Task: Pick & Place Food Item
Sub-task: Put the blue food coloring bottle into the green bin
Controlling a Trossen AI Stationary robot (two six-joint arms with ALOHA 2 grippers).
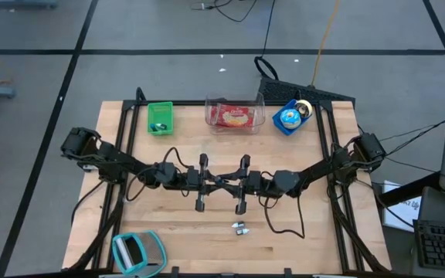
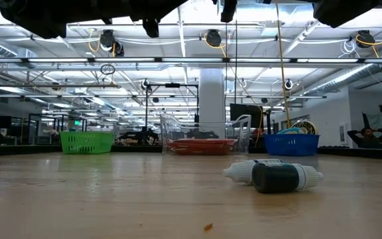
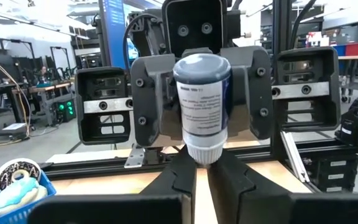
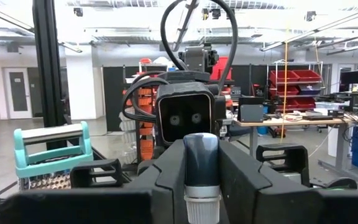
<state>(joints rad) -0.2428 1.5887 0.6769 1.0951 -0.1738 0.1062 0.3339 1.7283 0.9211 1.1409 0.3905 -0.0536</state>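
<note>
Dark-bodied bottle (image 3: 202,106) with a white cap sits mid-handover above the surface (image 1: 168,232): the right tool (image 4: 201,186) is clamped on its body while the left tool (image 3: 201,180) closes on the cap. Placing is not yet done. Both arms meet nose to nose at the centre, held level.

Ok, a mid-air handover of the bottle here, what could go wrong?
1. The left fingers reach only the narrow cap of the bottle, while the right fingers hold its body. If the right fingers let go now, it may slip and drop.
2. Two small bottles lie on the table just below; a falling bottle could knock them and roll away.
</note>
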